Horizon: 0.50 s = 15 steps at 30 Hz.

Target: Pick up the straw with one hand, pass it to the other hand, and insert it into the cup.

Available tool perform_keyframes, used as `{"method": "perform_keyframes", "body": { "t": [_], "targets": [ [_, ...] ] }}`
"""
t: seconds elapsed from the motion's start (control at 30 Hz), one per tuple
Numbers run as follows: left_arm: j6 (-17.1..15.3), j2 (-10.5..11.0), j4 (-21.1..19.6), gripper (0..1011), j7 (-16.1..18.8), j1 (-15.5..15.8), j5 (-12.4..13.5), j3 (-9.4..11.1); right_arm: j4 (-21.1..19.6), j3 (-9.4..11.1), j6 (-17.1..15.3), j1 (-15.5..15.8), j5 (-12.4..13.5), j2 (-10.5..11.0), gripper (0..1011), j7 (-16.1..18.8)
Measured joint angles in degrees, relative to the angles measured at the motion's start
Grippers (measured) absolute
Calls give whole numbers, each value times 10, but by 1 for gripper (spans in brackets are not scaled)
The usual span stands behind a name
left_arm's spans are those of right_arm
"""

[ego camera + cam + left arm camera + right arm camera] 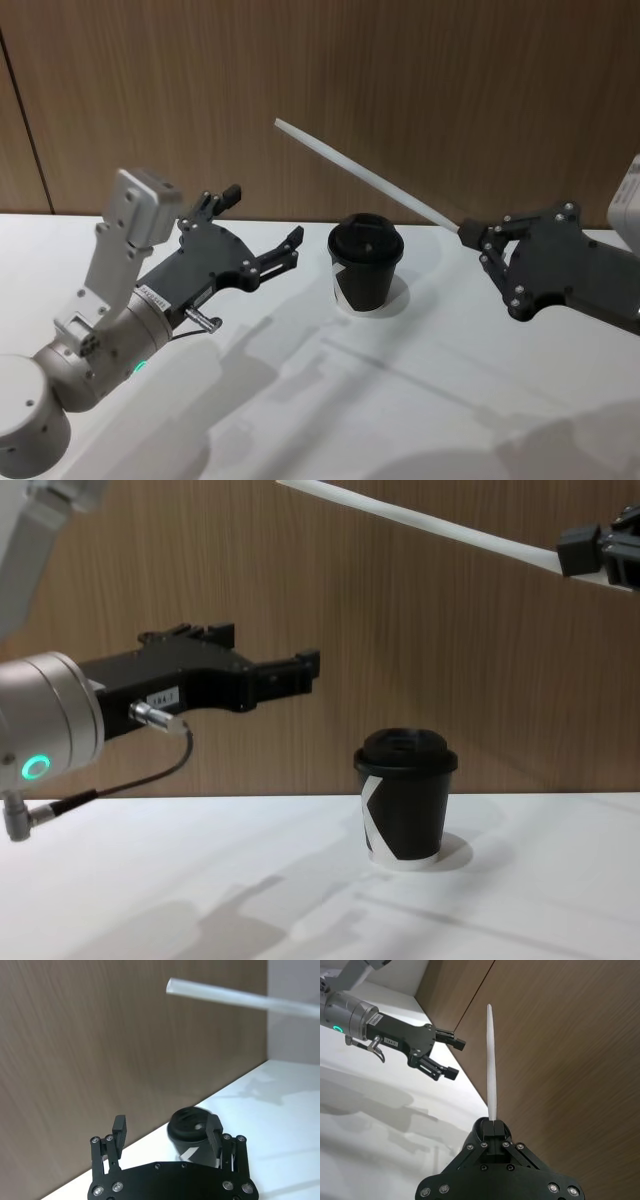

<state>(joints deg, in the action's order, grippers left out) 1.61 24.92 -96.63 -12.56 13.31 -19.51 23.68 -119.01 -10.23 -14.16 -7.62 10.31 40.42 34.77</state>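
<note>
The long white straw point(365, 176) hangs tilted in the air above the table, its free end pointing up and to the left. My right gripper point(468, 236) is shut on its lower end, right of the cup; the right wrist view shows the straw point(491, 1070) rising from the closed gripper point(493, 1127). The black lidded cup point(365, 265) stands upright on the table. My left gripper point(262, 218), on the silver arm, is open left of the cup and below the straw's free end, holding nothing. In its wrist view the open gripper point(167, 1132) frames the cup point(192, 1132), with the straw point(240, 999) overhead.
The white table point(300, 400) ends at a brown wood-panel wall point(400, 80) right behind the cup. A black cable point(120, 780) hangs under the left arm.
</note>
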Motion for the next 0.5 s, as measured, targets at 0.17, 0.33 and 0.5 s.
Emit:
{"method": "perform_keyframes", "body": {
  "t": [0.17, 0.33, 0.5],
  "targets": [
    [6, 3, -8, 1002, -38, -6, -41, -13, 0, -1, 0, -1, 0, 0, 0, 0],
    [7, 4, -11, 1002, -74, -11, -87, -25, 1, -1, 1, -1, 1, 0, 0, 1],
    [7, 2, -11, 1002, -103, -15, -130, -33, 1, -1, 1, -1, 1, 0, 1, 1]
  ]
}}
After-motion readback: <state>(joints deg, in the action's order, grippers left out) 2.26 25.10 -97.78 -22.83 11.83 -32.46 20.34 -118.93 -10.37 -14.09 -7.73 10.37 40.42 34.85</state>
